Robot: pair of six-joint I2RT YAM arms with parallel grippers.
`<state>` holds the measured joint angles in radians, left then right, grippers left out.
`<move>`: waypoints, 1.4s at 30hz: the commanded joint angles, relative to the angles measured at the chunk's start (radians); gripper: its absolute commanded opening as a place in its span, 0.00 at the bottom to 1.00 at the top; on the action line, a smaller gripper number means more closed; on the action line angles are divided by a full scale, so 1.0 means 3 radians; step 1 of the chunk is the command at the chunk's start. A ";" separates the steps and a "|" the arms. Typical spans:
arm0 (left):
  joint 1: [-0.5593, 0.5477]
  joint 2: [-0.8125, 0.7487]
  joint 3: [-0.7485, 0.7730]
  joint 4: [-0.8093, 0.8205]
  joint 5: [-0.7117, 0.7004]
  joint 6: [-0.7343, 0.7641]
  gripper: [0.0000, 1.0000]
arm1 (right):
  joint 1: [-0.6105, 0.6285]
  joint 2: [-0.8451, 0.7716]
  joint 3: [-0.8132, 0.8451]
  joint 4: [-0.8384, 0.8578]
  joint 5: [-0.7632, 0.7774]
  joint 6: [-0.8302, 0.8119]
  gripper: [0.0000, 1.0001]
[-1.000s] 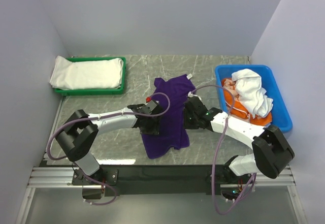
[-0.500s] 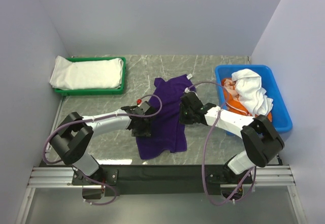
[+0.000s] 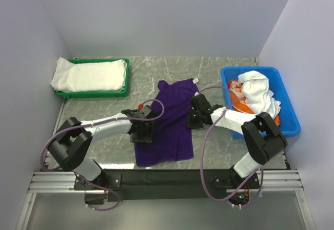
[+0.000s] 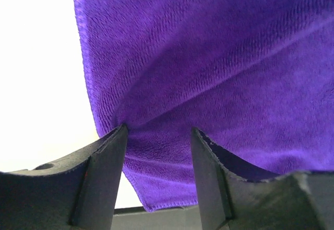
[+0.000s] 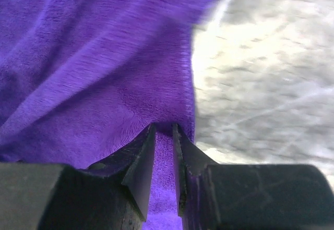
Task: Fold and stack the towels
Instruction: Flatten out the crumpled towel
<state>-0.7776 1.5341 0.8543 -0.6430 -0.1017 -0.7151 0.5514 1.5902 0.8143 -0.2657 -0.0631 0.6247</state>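
A deep purple towel (image 3: 172, 120) lies spread on the marble table between my arms. My left gripper (image 3: 142, 132) sits at its left edge. In the left wrist view its jaws (image 4: 159, 130) stand apart with the purple cloth (image 4: 209, 58) loose between the fingers, hem showing. My right gripper (image 3: 194, 118) is at the towel's right edge. In the right wrist view its jaws (image 5: 164, 126) are nearly together, pinching a strip of the purple towel (image 5: 94, 73) beside the hem. A folded white towel (image 3: 88, 75) fills the green tray (image 3: 91, 93).
A blue bin (image 3: 289, 118) at the right holds a crumpled white towel (image 3: 258, 92) over an orange towel (image 3: 242, 107), with a bit of pink cloth (image 3: 236, 86). Walls close the left, back and right. A black rail (image 3: 167, 178) runs along the near edge.
The left gripper has slid left and its jaws have widened. The right gripper has narrowed on the right edge. The towel's near end has shifted left and lies flatter and wider.
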 commanded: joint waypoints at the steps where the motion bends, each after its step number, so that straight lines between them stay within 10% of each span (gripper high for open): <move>1: 0.0005 -0.0118 -0.0035 -0.0051 0.0236 0.0088 0.59 | -0.0156 -0.0156 -0.0259 -0.0387 0.0037 -0.0011 0.29; 17: -0.0220 -0.0588 0.0357 -0.0055 0.0529 -0.0137 0.67 | -0.0278 -0.1389 -0.0424 -0.0665 0.0583 -0.0056 0.33; 31: 0.0715 0.1696 0.3071 -0.0065 -0.0157 0.0471 0.56 | -0.0473 0.0354 0.1335 0.0083 0.0543 -0.0671 0.32; 42: 0.0818 0.2255 0.3120 0.0072 -0.0065 0.0446 0.43 | -0.0463 0.0963 0.1306 0.0103 0.0221 -0.0620 0.33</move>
<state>-0.5285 2.2448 1.8153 -0.6491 -0.1219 -0.5873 0.4160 1.8717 1.2274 -0.2604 0.0284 0.4297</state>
